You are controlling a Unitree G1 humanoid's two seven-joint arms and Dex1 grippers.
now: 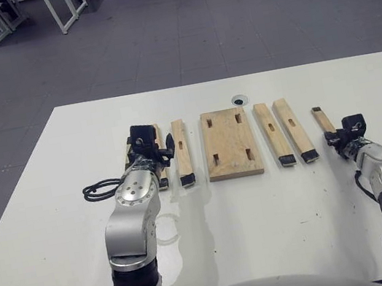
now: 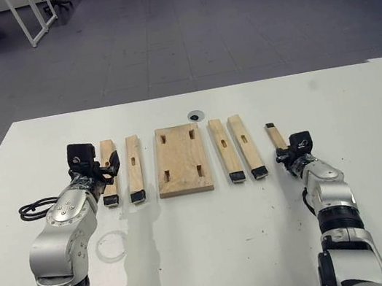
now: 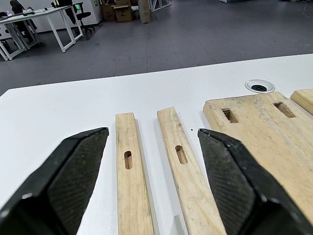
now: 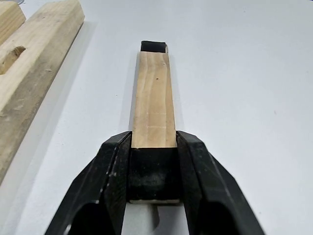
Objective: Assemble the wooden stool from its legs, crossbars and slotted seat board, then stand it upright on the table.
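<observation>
Seat board (image 1: 231,143), four legs (image 1: 182,152); left tool (image 3: 151,144) wide, right tool (image 4: 153,141) tight on one crossbar (image 4: 152,98).

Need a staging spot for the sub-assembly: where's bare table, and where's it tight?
Free: the near strip of table between the seat board and the front edge, between the arms; also the far right side beyond the crossbar in the right hand. Crowded: the row of legs flanking the board; left hand open over the leftmost leg, cable beside it.
</observation>
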